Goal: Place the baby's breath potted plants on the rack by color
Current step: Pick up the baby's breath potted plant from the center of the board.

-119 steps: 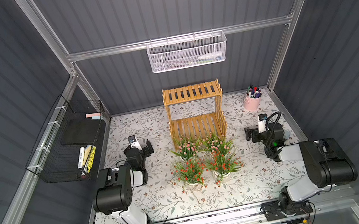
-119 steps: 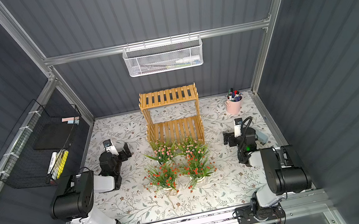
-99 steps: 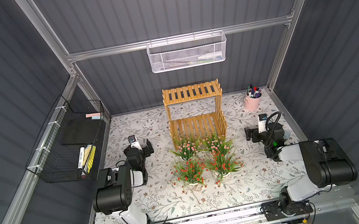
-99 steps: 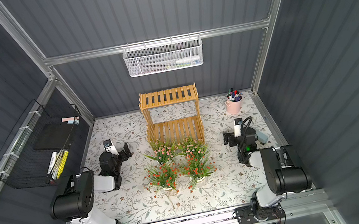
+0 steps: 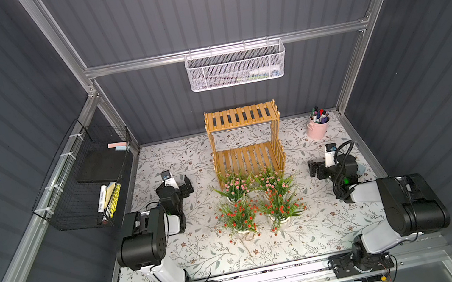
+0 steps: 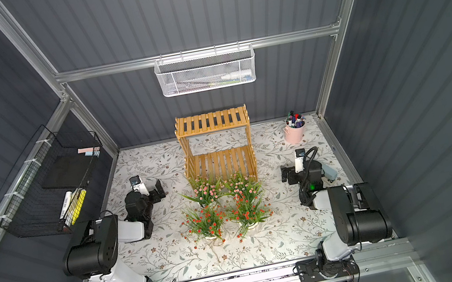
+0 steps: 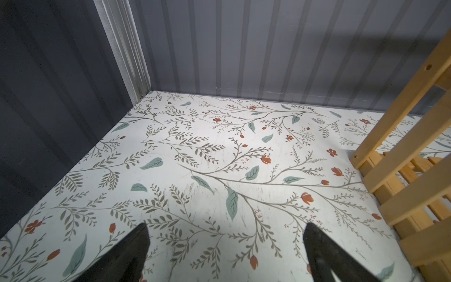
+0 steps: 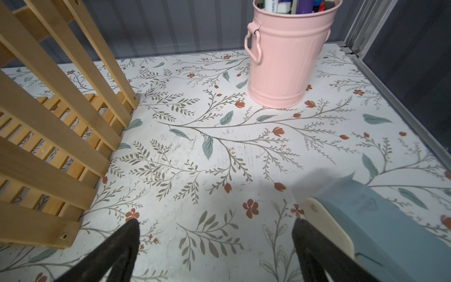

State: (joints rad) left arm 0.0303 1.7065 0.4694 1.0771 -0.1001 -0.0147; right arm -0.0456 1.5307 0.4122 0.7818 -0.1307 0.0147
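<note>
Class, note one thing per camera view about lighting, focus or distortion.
In both top views, the wide lens splays the frame posts outward; in the left wrist view, a bright patch lies ahead of the left gripper; in the right wrist view, the blue object casts a soft shadow.

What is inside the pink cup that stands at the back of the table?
Inside the pink cup stand several marker pens; only their tops show. Their lower parts and the cup's bottom are hidden by its wall.

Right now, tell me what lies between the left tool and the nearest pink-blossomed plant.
Nothing: only bare floral-print tabletop lies between the left tool and the pale pink baby's breath plant nearest it, as both top views show.
</note>
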